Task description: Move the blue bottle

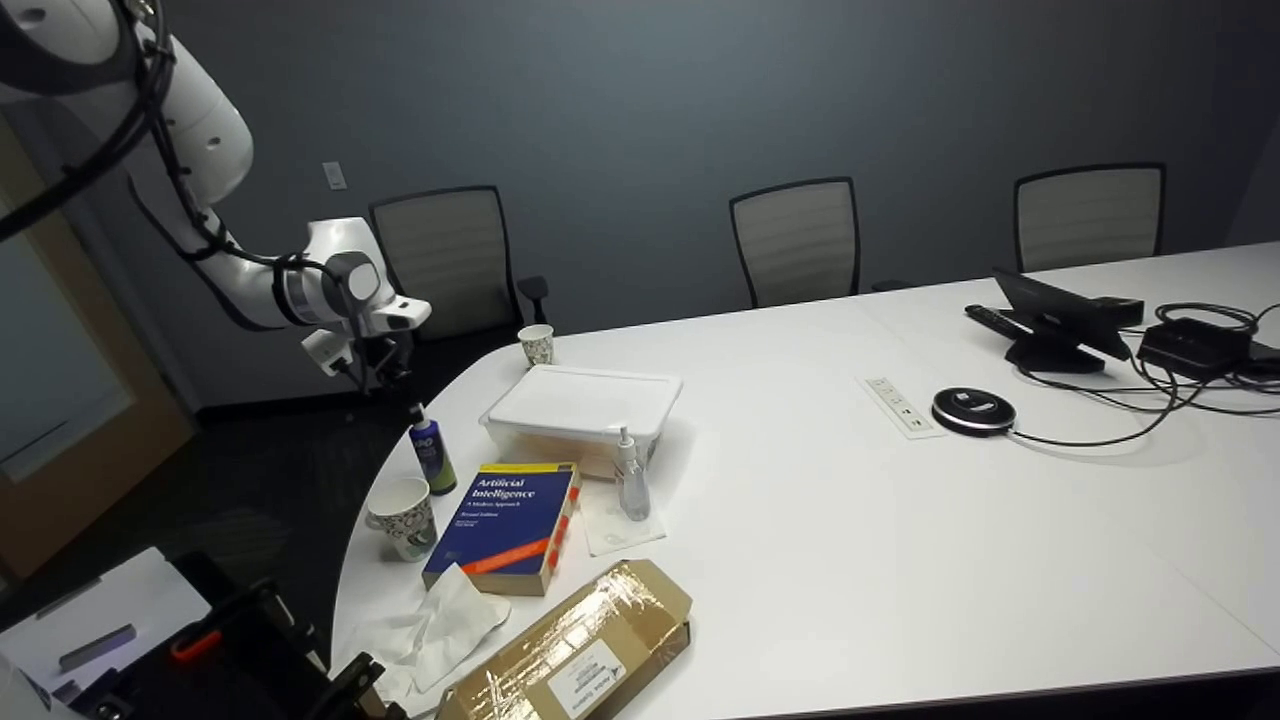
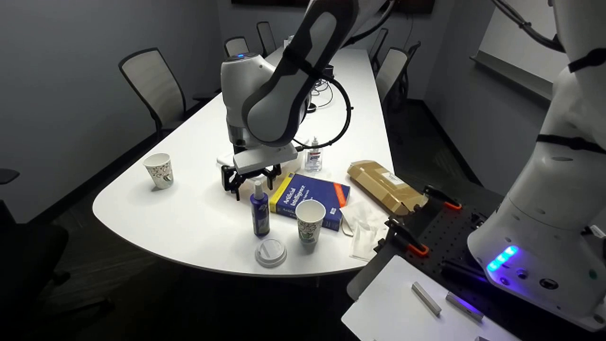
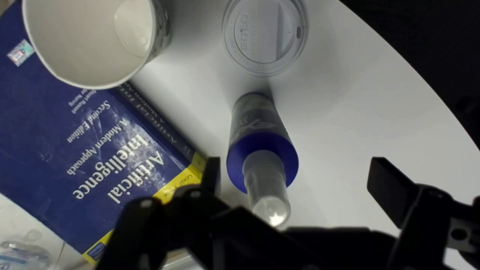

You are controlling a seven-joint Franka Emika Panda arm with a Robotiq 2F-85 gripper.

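Blue bottle (image 2: 261, 213) standing upright on the white table (image 2: 189, 222), gripper (image 3: 298, 178) near its pale top with jaws wide apart, cup lid (image 2: 271, 252) and paper cup (image 2: 309, 225) just beside, blue book (image 2: 316, 192) close by, cardboard box (image 2: 384, 185) farther off

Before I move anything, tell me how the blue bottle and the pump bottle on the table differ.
The blue bottle has a dark, coloured body; the pump bottle is clear. The blue bottle is topped by a pale tube-shaped cap, the pump bottle by a pump head. The blue bottle stands directly on the table, whereas the pump bottle stands on white paper. Both are upright.
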